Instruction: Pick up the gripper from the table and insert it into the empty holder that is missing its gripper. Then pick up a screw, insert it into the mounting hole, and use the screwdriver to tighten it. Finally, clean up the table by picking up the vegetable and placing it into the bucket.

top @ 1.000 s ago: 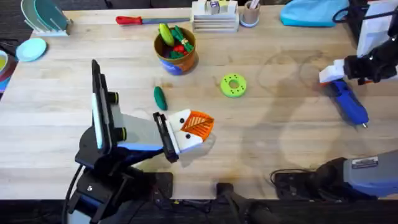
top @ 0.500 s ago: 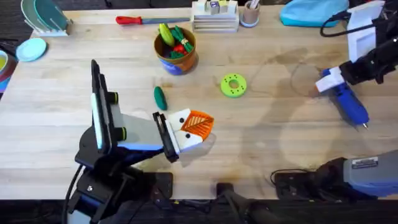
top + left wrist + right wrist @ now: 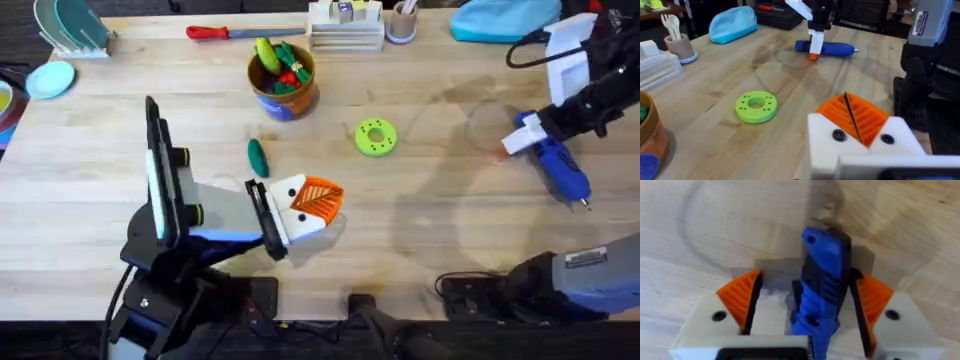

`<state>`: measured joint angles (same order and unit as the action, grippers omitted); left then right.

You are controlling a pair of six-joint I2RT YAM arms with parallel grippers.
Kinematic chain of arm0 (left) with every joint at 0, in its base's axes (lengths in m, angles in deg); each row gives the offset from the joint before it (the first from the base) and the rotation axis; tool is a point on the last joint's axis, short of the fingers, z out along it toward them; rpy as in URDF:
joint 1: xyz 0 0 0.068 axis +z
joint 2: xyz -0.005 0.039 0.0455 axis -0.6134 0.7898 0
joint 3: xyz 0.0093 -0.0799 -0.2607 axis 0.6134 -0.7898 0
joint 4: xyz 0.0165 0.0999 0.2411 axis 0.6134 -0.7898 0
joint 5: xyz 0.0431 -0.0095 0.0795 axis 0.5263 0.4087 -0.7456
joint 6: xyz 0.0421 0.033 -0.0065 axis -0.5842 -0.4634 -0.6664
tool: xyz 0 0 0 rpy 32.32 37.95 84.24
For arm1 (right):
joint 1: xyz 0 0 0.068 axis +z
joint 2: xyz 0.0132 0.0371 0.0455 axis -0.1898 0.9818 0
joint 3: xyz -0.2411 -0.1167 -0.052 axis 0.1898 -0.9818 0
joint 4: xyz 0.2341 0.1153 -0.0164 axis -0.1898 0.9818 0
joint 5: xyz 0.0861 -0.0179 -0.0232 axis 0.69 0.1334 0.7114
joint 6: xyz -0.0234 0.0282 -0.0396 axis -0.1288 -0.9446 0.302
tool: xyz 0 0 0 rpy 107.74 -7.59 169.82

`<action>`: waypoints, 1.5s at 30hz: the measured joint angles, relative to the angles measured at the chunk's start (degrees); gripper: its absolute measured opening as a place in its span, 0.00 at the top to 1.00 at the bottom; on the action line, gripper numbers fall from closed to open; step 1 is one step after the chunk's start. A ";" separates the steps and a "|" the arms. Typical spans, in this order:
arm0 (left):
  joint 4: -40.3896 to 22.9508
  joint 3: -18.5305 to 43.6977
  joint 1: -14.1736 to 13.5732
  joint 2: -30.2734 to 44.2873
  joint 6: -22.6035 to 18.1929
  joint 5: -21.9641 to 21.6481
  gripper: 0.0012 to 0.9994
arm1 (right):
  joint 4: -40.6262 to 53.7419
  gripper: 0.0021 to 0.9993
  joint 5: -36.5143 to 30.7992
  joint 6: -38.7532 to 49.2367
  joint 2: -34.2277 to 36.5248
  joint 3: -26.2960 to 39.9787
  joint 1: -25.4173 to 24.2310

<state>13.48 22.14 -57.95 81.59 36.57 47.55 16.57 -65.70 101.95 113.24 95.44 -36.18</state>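
Green disc (image 3: pixel 756 106) beyond shut claw (image 3: pixel 856 122)

Green ring disc (image 3: pixel 376 137) mid-table — red-handled screwdriver (image 3: pixel 222 32) at back.

**Even, soft light with faint shadows**

The overhead view is bright and evenly lit from above; the tabletop (image 3: pixel 420 230) carries only pale, diffuse grey shadows, clearest around the right arm near the screwdriver (image 3: pixel 556 166). The left arm's base by the lower edge reads dark and soft. In the left wrist view the near white end effector (image 3: pixel 860 142) is slightly blurred and the room behind is dim. The right wrist view shows a soft shadow under the screwdriver and mild blur on the near fingers (image 3: pixel 742 297).
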 joint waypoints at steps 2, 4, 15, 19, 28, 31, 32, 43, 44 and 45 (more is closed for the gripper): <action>-0.02 0.00 0.00 0.00 0.00 -0.01 0.99 | 0.15 0.10 0.35 0.20 0.14 0.00 0.01; -0.02 0.00 0.00 0.01 -0.01 0.00 0.99 | 0.22 0.27 0.66 0.36 0.15 0.02 0.05; 0.01 0.00 0.00 -0.01 -0.01 -0.20 0.99 | -1.25 0.98 -0.68 0.95 0.63 0.34 0.05; 0.01 0.00 0.00 0.00 -0.01 -0.18 0.99 | -0.46 0.98 -0.91 -0.09 0.63 0.37 0.09; 0.01 0.00 0.00 -0.01 -0.01 -0.19 0.99 | -1.75 0.98 3.21 -11.91 -2.01 0.76 0.08; 0.01 0.00 0.00 0.00 -0.01 -0.19 0.99 | -5.69 0.98 4.89 -16.69 -7.23 0.76 0.45; 0.01 0.00 0.00 -0.01 0.01 -0.20 0.99 | -7.33 0.98 5.28 -18.47 -9.56 0.76 0.68; 0.01 0.00 0.00 0.01 0.00 -0.18 0.99 | -16.48 0.98 9.87 -33.16 -29.64 1.51 6.95; 0.01 0.00 0.00 0.00 0.01 -0.20 0.99 | -16.38 0.98 10.01 -33.64 -30.36 1.51 8.19; 0.01 0.00 0.00 -0.02 -0.01 -0.20 0.99 | -16.33 0.98 10.09 -34.12 -31.00 1.51 9.71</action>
<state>13.49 22.14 -57.95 81.58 36.56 47.35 0.25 -55.61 67.84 82.24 96.95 -26.47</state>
